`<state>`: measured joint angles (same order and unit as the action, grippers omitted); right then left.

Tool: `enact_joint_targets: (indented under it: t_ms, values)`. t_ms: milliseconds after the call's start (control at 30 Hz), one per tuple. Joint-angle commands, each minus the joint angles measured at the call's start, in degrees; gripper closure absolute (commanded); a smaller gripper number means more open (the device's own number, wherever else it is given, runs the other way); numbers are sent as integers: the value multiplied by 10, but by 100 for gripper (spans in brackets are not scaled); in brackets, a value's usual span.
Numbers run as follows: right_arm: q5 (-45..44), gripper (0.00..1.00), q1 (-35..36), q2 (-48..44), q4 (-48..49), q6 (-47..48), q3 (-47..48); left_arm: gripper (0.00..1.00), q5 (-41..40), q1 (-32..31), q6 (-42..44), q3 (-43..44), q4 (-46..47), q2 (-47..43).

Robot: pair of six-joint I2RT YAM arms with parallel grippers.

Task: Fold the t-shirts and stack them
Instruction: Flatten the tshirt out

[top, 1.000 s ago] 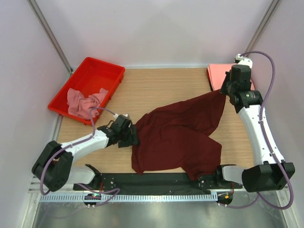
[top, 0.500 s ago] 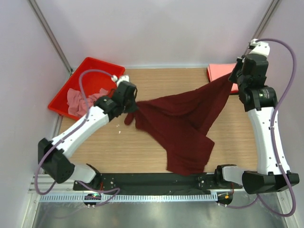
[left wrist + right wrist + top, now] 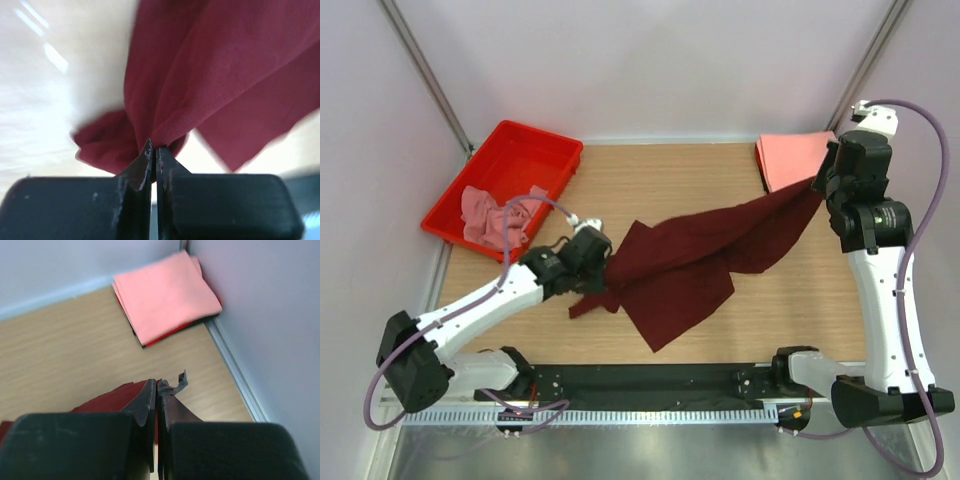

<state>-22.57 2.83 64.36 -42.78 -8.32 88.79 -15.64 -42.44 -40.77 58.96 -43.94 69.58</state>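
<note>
Three t-shirt groups: one maroon t-shirt [image 3: 690,255] strung across mid-table between both grippers; one dusty-pink t-shirt [image 3: 492,217] crumpled inside one red tray [image 3: 535,162], far left; one folded salmon stack [image 3: 793,158] in far right corner, layer count unclear. Left gripper [image 3: 152,147] pinches maroon cloth's bunched left end. Right gripper [image 3: 156,383] pinches right end. Both jaws pressed tight on fabric.

Pale lilac walls [image 3: 650,60] enclose a light wooden table [image 3: 660,180] on three sides

Tray [image 3: 528,158] far left, folded stack [image 3: 790,158] far right, t-shirt [image 3: 690,262] between.
</note>
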Motion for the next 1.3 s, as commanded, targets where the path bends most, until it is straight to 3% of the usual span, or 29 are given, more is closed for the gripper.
enact_joint_targets:
  t_ms: [0,100,133,233,267,433,800,967,1133,1267]
  values:
    - [-33,99,-8,-12,-65,-9,-31,99,120,-58,-51,-80,60,-28]
    - [11,99,-8,-34,-65,-40,-71,70,142,-73,-59,-130,91,-36]
    - [30,99,-9,-58,-59,-47,-102,54,127,-71,-59,-129,84,-39]
    - [79,99,-8,-105,-9,-64,-172,32,48,-67,-42,-94,56,-54]
    - [88,99,-8,-112,1,-67,-182,30,30,-61,-38,-83,54,-52]
    - [192,99,-8,-168,33,-114,-252,31,55,23,6,-18,100,18]
    - [277,99,-8,-231,56,-130,-325,43,184,132,157,174,183,287]
    - [300,99,-8,-236,69,-137,-335,44,207,136,222,253,189,389]
    - [332,99,-8,-233,92,-149,-350,50,283,137,226,315,192,481]
    - [320,99,-7,-225,82,-133,-339,53,292,136,211,331,189,526]
